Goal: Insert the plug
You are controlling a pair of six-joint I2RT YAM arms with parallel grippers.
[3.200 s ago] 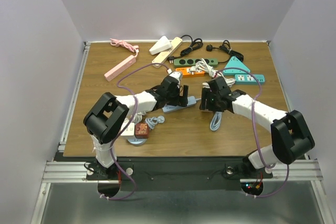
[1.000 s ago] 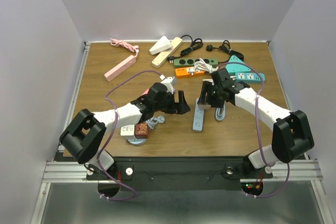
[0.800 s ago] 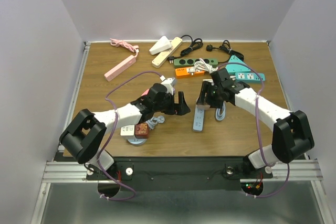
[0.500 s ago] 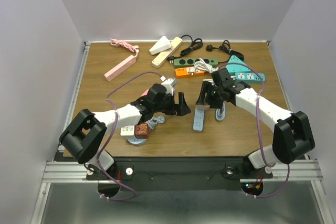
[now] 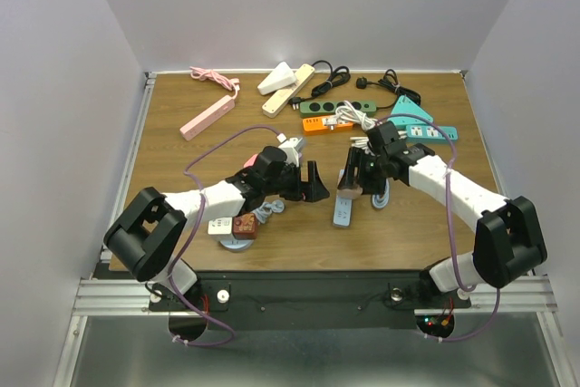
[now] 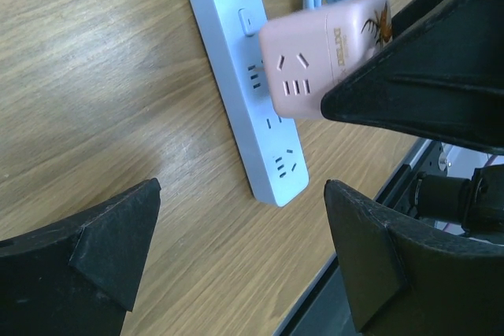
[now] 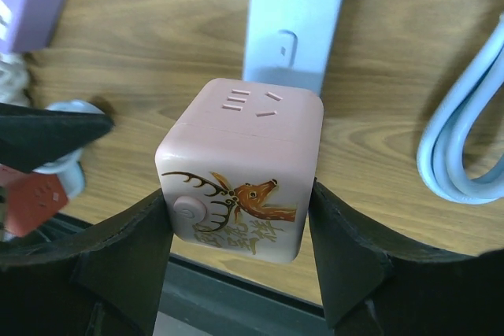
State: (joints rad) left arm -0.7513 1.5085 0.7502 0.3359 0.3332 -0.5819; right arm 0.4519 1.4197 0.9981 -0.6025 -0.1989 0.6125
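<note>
Right end effector (image 7: 239,218) gripped the pink cube plug (image 7: 240,155) between its fingers, held over the light-blue power strip (image 7: 291,29) lying on the table (image 7: 157,37). Left end effector (image 6: 242,194) hung wide open to the left of the strip.

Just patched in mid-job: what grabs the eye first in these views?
A pink cube adapter with a deer print, gripped in the right hand, hangs over a pale blue power strip at mid-table. The left hand sits open and empty beside that strip, and a jumble of spare strips lines the far edge.
</note>
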